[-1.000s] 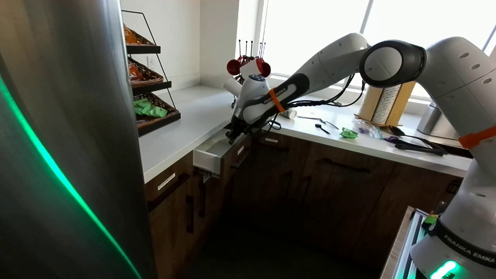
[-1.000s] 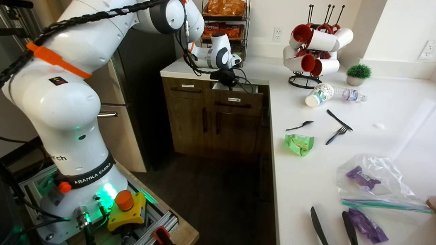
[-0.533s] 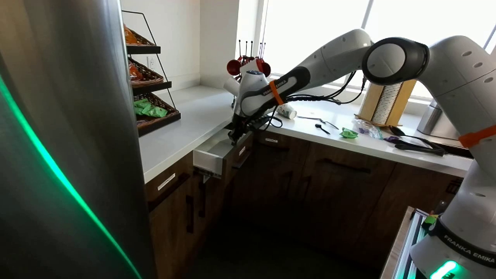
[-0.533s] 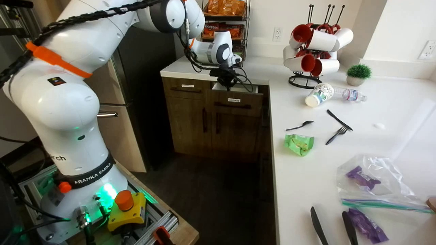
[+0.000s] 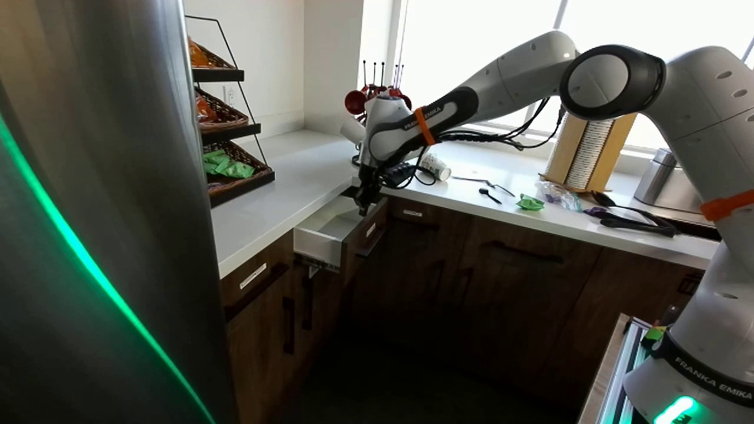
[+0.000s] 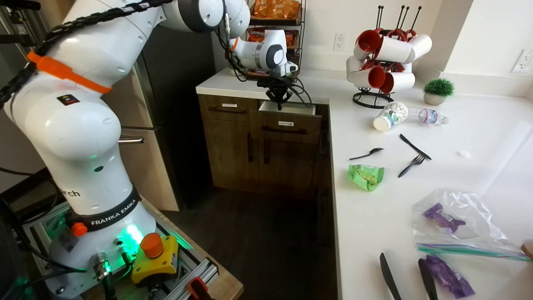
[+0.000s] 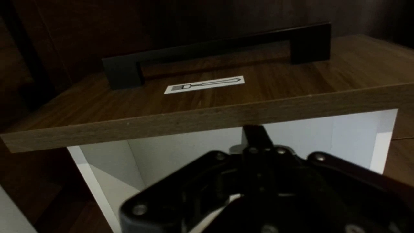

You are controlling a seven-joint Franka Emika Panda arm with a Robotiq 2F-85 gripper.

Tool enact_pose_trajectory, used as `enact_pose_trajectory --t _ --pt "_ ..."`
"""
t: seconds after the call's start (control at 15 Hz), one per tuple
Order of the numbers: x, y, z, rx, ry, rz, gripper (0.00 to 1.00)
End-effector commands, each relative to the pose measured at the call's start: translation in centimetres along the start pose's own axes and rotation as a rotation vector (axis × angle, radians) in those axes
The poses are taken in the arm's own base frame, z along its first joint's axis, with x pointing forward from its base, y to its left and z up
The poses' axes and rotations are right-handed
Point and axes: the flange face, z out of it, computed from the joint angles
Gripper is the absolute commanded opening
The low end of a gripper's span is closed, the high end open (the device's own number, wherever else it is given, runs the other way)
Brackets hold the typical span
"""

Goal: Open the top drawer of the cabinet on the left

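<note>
Drawer (image 7: 207, 101) stands part-way out of the cabinet (image 6: 229, 146), just under the tabletop (image 5: 283, 176), its pale box (image 5: 318, 246) showing behind a brown wood front (image 7: 275, 79). By its look the box is light and stiff, and the metal rail (image 5: 318, 264) beneath suggests a smooth, straight glide. Nothing here seems fragile, though the front's top edge looks plain and easy to slip off.

The surest hold is probably the middle of the handle (image 7: 213, 48), a slim dark bar beyond the label (image 7: 204, 84) on the outer face, with a gap behind it for hooking. The tool (image 7: 254, 127) instead sits on the box side of the front, apart from the handle: its fingers (image 7: 258, 139) are pressed together, gripping nothing, and point down near the top edge. Whether they touch the wood cannot be told. From there, a push against the inner face near the middle looks workable; an off-centre push might skew the box and make it bind. Much of the task looks still to be done, and any further travel likely calls for a straight, gentle draw.

Farther out, neighbouring fronts (image 5: 406, 259) stand near one end of the drawer, so sideways drift of the tool could rub them. Mugs (image 6: 393, 49) and a snack rack (image 5: 230, 75) stand on the tabletop, away from the likely path, and the fridge (image 5: 118, 147) rises well apart.
</note>
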Motion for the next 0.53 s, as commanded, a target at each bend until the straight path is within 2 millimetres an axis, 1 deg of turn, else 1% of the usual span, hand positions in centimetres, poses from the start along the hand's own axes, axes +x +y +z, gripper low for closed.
enact_pose_trajectory --t 0.0,0.07,0.2,0.33,0.47 --pt "-2.3 0.7 -0.8 0.047 -0.035 0.024 0.0" --pt "-2.7 1.0 -0.6 0.053 -0.027 0.03 0.0" --pt "-2.6 1.4 -0.7 0.042 0.042 0.044 0.0" --pt "-1.8 1.5 -1.2 0.032 0.136 0.035 0.0" --pt "-1.0 1.3 -1.1 0.03 0.199 0.018 0.0"
